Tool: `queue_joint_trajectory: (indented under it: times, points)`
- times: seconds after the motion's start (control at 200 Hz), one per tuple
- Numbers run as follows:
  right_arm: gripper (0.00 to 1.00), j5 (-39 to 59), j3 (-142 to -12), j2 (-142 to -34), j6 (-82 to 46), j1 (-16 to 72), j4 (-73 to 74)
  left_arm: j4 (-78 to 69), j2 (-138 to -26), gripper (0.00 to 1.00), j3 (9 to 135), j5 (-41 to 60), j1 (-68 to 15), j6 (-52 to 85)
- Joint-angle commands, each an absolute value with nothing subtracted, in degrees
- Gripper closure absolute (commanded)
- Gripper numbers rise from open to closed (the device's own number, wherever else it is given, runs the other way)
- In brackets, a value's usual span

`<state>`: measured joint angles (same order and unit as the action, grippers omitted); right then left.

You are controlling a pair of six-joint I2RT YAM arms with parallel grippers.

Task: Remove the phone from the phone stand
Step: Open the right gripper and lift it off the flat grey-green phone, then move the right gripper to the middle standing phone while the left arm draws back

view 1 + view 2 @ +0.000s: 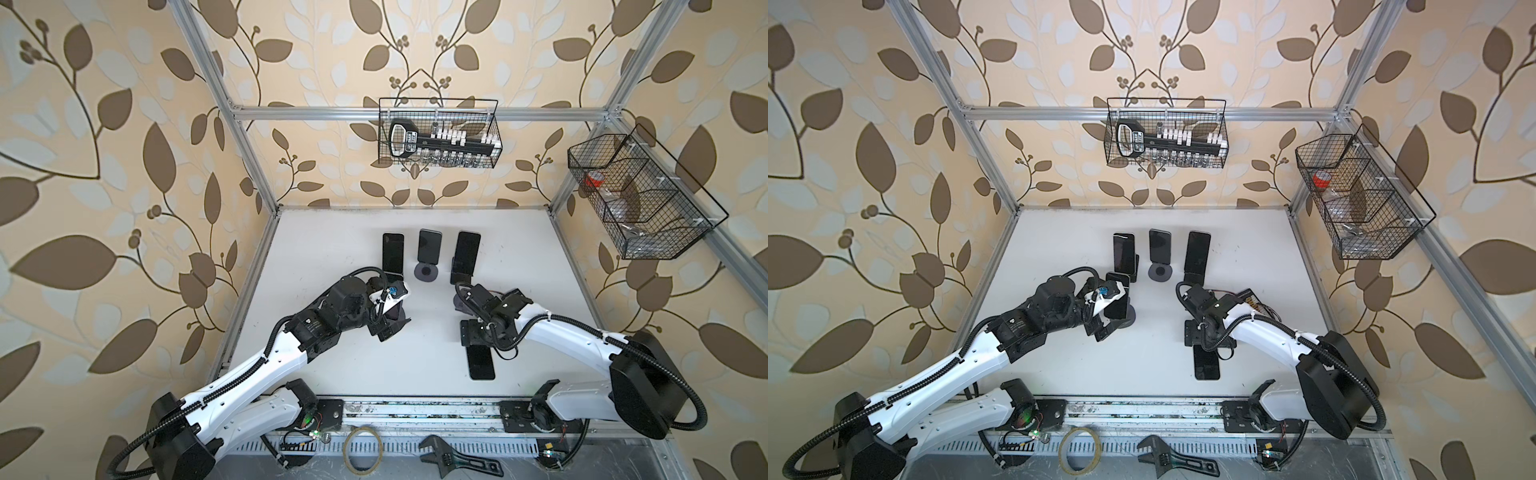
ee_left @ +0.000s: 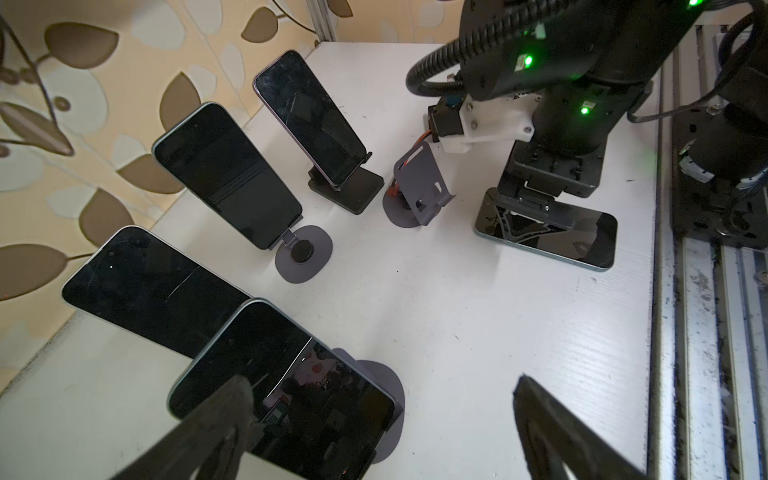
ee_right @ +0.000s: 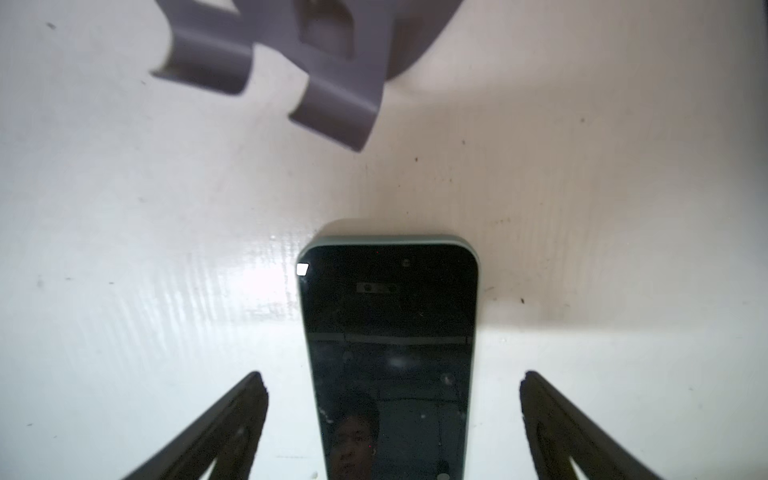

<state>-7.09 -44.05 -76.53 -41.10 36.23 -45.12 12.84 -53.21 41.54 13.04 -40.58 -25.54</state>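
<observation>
Several dark phones lean on stands. The nearest phone (image 2: 291, 386) rests on a round grey stand (image 2: 386, 395), and my left gripper (image 2: 382, 419) is open near it, one finger (image 2: 224, 415) in front of its screen; in a top view this phone (image 1: 1116, 301) shows beside the left wrist. Another phone (image 3: 388, 332) lies flat on the white table (image 1: 332, 365), short of an empty grey stand (image 3: 291, 62). My right gripper (image 3: 392, 386) hovers open over it, a finger on each side and clear of its edges. It also shows in a top view as the flat phone (image 1: 482, 368).
At the back, three more phones stand in a row on stands (image 1: 392, 251) (image 1: 430, 245) (image 1: 467, 249). Wire baskets hang on the back wall (image 1: 438, 133) and the right wall (image 1: 640, 199). A wrench (image 1: 453, 455) and a tape ring (image 1: 365, 451) lie beyond the front rail.
</observation>
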Motion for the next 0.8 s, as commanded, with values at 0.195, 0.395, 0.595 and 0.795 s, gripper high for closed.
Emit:
queue_joint_trajectory:
  times: [0.195, 0.395, 0.595, 0.795]
  points:
    - [0.05, -9.4, -49.9, -73.2, -41.5, 36.1, -51.9, 11.2, -50.8, 0.02, 42.7, 10.8, -41.0, -25.5]
    - [0.05, -9.6, -52.0, -72.3, -41.5, 36.2, -53.2, 11.1, -50.4, 0.02, 42.8, 8.9, -41.1, -24.9]
    - [0.05, -9.6, -52.8, -71.8, -41.8, 36.2, -53.6, 11.5, -50.2, 0.02, 43.1, 7.3, -41.0, -24.1]
    - [0.06, -10.1, -54.2, -71.5, -42.4, 37.0, -53.7, 11.6, -49.9, 0.02, 43.4, 3.1, -41.1, -22.7]
